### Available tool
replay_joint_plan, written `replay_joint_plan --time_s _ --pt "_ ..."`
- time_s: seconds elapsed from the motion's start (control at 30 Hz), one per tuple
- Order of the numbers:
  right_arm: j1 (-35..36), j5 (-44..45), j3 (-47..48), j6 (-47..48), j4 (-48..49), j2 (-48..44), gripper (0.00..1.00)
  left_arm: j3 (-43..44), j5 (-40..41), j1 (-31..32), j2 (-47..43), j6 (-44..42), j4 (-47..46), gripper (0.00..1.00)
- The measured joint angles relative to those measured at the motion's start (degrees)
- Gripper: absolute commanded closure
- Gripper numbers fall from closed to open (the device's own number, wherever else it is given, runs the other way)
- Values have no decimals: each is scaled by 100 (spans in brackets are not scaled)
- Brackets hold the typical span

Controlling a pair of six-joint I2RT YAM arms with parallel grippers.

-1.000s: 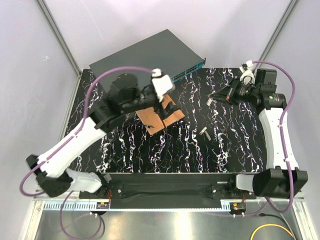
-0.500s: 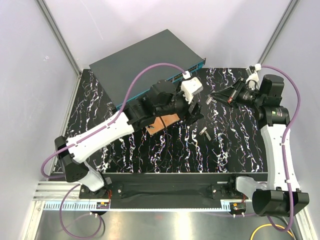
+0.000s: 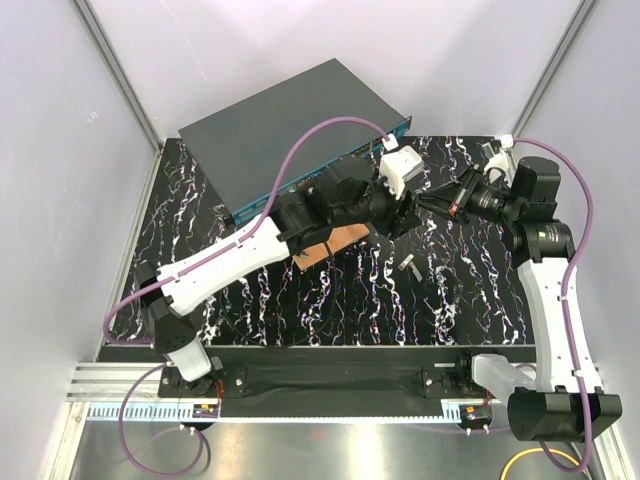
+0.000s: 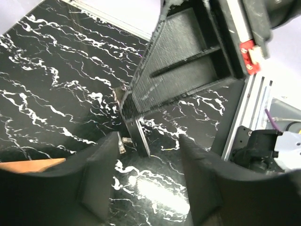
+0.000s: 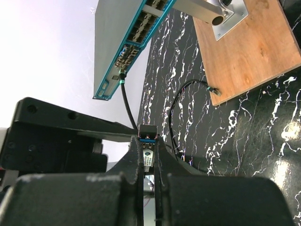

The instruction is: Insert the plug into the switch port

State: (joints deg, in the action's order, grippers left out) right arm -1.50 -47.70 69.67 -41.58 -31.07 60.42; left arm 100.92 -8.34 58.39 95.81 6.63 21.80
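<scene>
Right fingers (image 5: 133,162) are pinched tight on the plug (image 5: 147,134), a small silver body with a blue tab. They hold it up off the worktop (image 3: 340,300), out in front of the right end of the switch (image 3: 290,125) and apart from it.

What has changed in the last second is the other arm. It was hanging over the copper-brown board (image 3: 342,238), and now it has swung across until the left fingers (image 4: 101,181) sit nose to nose with the right ones. They have narrowed from wide open. In the left wrist view they stand apart, with the end of the plug reaching into the gap between them, and I see no contact yet. The right arm has turned a little inward to meet them, its grip unchanged.

To me that reads as a handover or re-grip of the plug in mid-air, not an insertion. The teal front face (image 5: 123,54) with its ports lies further back, and a black cable (image 5: 126,101) appears already plugged into it. So the plug has yet to travel to a port, and the closing left fingers need to land on the plug's body, not on the right fingers.
</scene>
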Motion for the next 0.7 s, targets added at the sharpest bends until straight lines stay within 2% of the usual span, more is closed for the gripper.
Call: replay_joint_plan --time_s 0.07,0.17,0.27,0.3,0.33,0.37,0.43,0.47,0.6,0.7 --pt "11 0 0 2 0 -42 100 55 -2 2 66 13 15 58" --pt "11 0 0 2 0 -94 100 103 2 0 103 15 81 61" --pt "11 -2 0 7 0 -122 100 105 7 -2 103 37 127 75" --pt "11 -4 0 7 0 -125 96 105 7 -11 103 52 131 86" --pt "11 -4 0 7 0 -125 88 105 7 -26 103 79 138 93" --pt "11 -4 0 9 0 -127 72 105 57 -48 103 114 168 99" --pt "11 -22 0 -7 22 -138 51 105 61 -114 103 142 199 100" --pt "15 -50 -2 22 31 -138 43 105 46 -146 103 146 216 100" --pt "26 -142 26 472 -92 -127 33 68 -439 -367 81 313 210 100" --pt "26 -155 323 1220 -533 -13 33 -149 -1123 -573 -59 577 160 100"
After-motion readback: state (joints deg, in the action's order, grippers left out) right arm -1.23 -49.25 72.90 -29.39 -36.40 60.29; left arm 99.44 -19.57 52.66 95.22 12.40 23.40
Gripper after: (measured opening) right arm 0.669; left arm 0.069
